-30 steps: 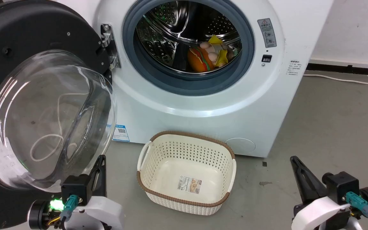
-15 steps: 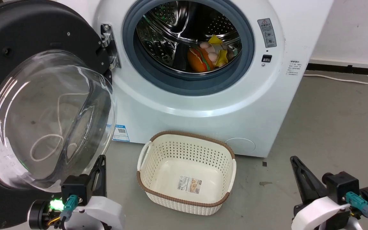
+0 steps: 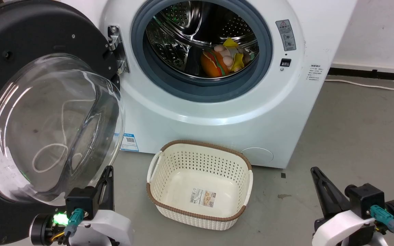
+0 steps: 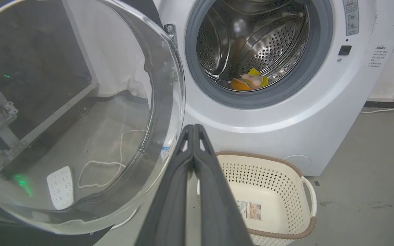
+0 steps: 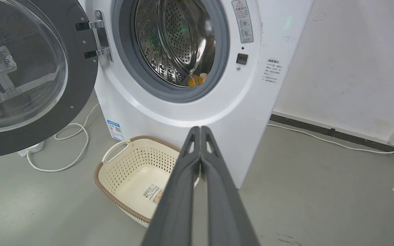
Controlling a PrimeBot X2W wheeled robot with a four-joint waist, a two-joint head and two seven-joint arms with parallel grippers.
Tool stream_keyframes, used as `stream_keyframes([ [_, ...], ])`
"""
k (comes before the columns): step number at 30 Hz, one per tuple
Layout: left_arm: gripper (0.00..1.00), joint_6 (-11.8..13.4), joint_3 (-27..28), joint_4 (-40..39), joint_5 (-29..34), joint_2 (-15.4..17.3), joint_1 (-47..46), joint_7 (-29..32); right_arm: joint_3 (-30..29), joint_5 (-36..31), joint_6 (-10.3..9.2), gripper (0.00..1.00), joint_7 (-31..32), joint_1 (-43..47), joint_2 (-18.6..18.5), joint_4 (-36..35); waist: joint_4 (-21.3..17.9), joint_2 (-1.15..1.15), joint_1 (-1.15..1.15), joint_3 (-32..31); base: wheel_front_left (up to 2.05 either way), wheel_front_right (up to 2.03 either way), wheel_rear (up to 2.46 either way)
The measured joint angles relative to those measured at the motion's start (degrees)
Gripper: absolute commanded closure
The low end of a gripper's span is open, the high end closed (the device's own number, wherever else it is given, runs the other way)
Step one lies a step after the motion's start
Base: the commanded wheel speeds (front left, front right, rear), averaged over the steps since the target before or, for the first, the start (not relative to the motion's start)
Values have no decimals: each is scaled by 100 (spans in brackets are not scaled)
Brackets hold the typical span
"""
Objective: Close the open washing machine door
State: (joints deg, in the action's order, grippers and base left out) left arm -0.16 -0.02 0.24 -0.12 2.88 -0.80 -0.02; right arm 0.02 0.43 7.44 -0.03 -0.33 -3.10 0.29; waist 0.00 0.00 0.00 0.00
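the washing machine (image 3: 217, 112) stands with its drum mouth uncovered, toys (image 3: 222, 61) inside. the washing machine door (image 3: 29, 37) hangs swung wide on its hinge at the robot's left. a cream basket (image 3: 204, 145) sits on the floor before the machine. the left gripper (image 4: 194, 127) sits low just beside the door's lower rim, the right gripper (image 5: 199, 128) well apart; both jaws are pressed together, empty. nothing has shifted over the last second, so the closing push looks not yet begun.
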Motion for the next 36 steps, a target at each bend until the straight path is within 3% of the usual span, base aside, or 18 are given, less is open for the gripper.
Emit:
stream_keyframes([
  [8,100,-1,-2,4,0,0,-2,0,-1,2,0,100,0,0,-1,3,0,0,0,0,0,0,0],
  [9,0,-1,-1,7,0,0,-2,0,1,2,0,0,0,0,-1,3,0,0,0,0,0,0,0],
  [24,0,-1,-81,33,0,1,-7,-113,-85,93,0,0,-116,0,-1,62,74,0,0,-5,0,0,0],
  [36,0,1,-140,74,0,15,-10,-264,-34,166,0,0,-266,1,-1,60,408,0,0,-39,0,0,0],
])
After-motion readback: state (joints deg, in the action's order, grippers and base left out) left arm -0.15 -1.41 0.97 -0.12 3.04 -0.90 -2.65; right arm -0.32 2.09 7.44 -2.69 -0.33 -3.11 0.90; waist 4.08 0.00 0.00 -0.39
